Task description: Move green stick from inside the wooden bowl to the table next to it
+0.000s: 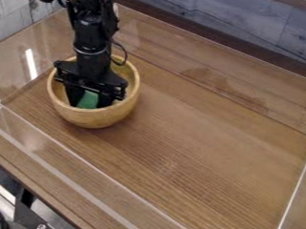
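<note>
Camera view, nearest first: shows dark cables [26, 214] at the lower left, just outside the edge of the table [193, 137]. Spreads brown, streaked wood grain from there across most of the view. Farther back, near the left side, shows the wooden bowl [122, 113], round, light tan and thick-rimmed, with a smooth curved outer wall. Holds the green stick [89, 100] inside, low down. Shows only a small patch of it, bright green toward the front and darker among the fingers' shadows, with a flat, matte look; hides the rest, ends included, behind dark fingers. Reaches into the bowl from above with the black gripper [93, 91], jaws drawn closed, apparently on the green stick, though too cluttered there to be sure of the contact. Beyond, at the far right, shows a see-through acrylic wall [255, 27] rising along the wood.
</note>
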`<state>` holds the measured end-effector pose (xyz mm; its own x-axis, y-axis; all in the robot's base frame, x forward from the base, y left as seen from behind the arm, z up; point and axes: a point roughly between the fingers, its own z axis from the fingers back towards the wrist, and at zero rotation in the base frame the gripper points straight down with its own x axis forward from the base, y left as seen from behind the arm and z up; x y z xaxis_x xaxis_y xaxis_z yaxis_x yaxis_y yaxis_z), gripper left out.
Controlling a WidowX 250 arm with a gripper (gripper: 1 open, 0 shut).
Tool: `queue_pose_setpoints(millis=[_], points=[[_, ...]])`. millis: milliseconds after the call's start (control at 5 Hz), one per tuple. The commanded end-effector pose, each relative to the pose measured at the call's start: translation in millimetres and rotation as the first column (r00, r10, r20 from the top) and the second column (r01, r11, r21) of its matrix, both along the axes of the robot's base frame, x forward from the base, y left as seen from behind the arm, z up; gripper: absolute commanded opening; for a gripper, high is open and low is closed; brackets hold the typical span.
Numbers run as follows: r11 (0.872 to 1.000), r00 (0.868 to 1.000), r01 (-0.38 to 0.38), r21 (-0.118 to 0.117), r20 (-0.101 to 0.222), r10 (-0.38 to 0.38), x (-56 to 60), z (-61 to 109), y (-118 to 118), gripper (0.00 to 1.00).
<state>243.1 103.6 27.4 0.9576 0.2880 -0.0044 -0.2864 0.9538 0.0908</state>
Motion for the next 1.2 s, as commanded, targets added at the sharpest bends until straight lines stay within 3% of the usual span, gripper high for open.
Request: queue_pose_setpoints(millis=[0, 1000], points=[[1.000, 1.000, -0.003, 0.001, 0.021, 0.003, 4.7, 6.7, 1.8, 0.00], [0.999, 1.000, -0.025, -0.036, 0.018, 0.025, 5.5, 8.1, -2.4, 0.00]])
